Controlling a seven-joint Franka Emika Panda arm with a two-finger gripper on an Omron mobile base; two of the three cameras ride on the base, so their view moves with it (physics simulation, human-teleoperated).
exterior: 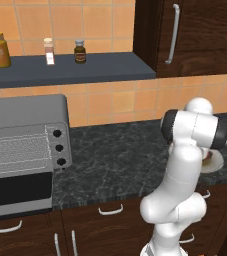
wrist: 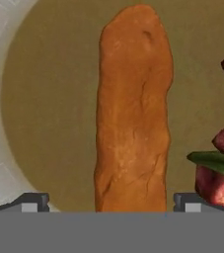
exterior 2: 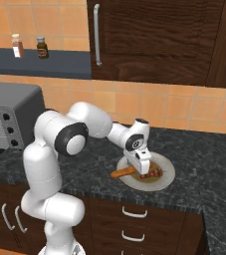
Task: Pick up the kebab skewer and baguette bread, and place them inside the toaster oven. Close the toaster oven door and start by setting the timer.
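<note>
Right now your gripper [wrist: 111,202] hangs just above the plate [exterior 2: 167,174] with its jaws spread wide and nothing between them yet. In the hand view the baguette [wrist: 133,113] runs straight up the middle, one fingertip [wrist: 32,201] on each side of it, so you are lined up across its width, which is what you want. The skewer [wrist: 222,163] lies just beside the loaf on the same plate, close to the right-hand fingertip. That is the thing to watch: come straight down, and if that fingertip looks likely to catch the meat chunks, nudge a touch away from them first. Squeeze only once the tips are low beside the loaf, near the plate. I judge the loaf firm but rounded, so grip near its middle to stop it tipping. The oven [exterior: 27,150] sits far off to the left on the counter [exterior: 115,160], its door [exterior: 17,192] hanging open.
</note>
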